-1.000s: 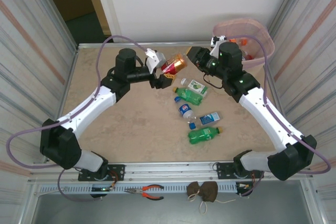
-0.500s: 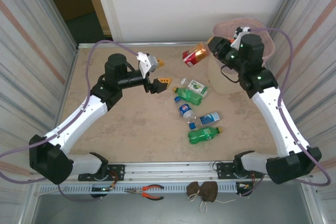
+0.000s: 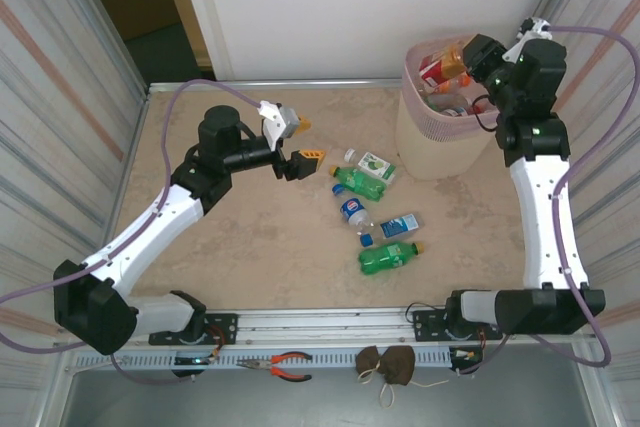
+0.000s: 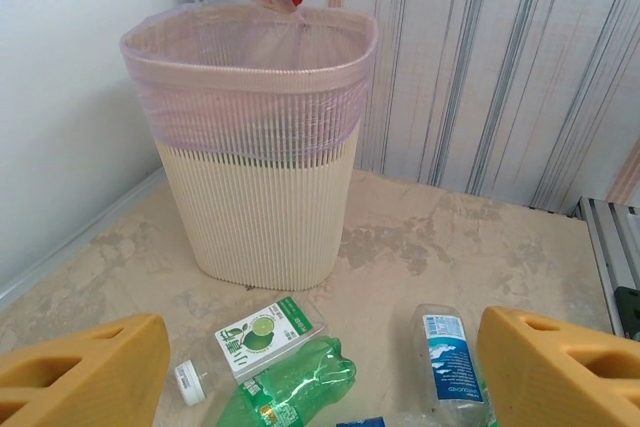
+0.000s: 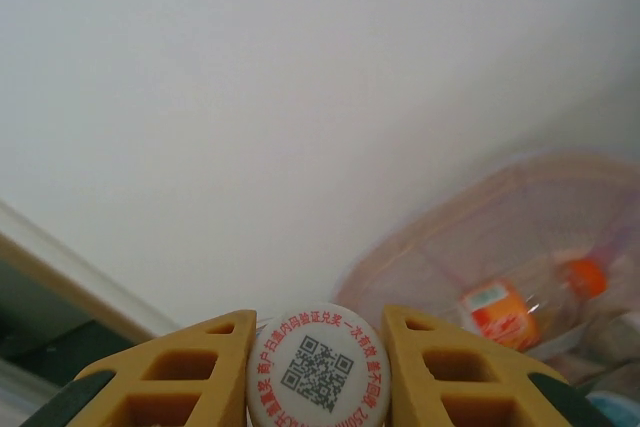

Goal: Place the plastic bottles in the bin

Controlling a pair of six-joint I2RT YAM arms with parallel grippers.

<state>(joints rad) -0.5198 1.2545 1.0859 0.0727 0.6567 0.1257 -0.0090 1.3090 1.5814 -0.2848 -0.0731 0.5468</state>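
One red-labelled bottle (image 3: pixel 437 71) hung above the bin (image 3: pixel 432 147), its cap pinched by the right gripper (image 3: pixel 464 55); released off-centre, it could fall outside. Meanwhile the left gripper (image 3: pixel 305 141) gaped empty.

We're looking at the left arm (image 3: pixel 150 227) and right arm (image 3: pixel 545 207): white shells, chunky black joints, a lilac cable (image 3: pixel 205 83) looping off each. The left gripper (image 3: pixel 305 140) wears orange, honeycombed fingers (image 4: pixel 85 372), and small green lights (image 3: pixel 533 128) glow on the right.
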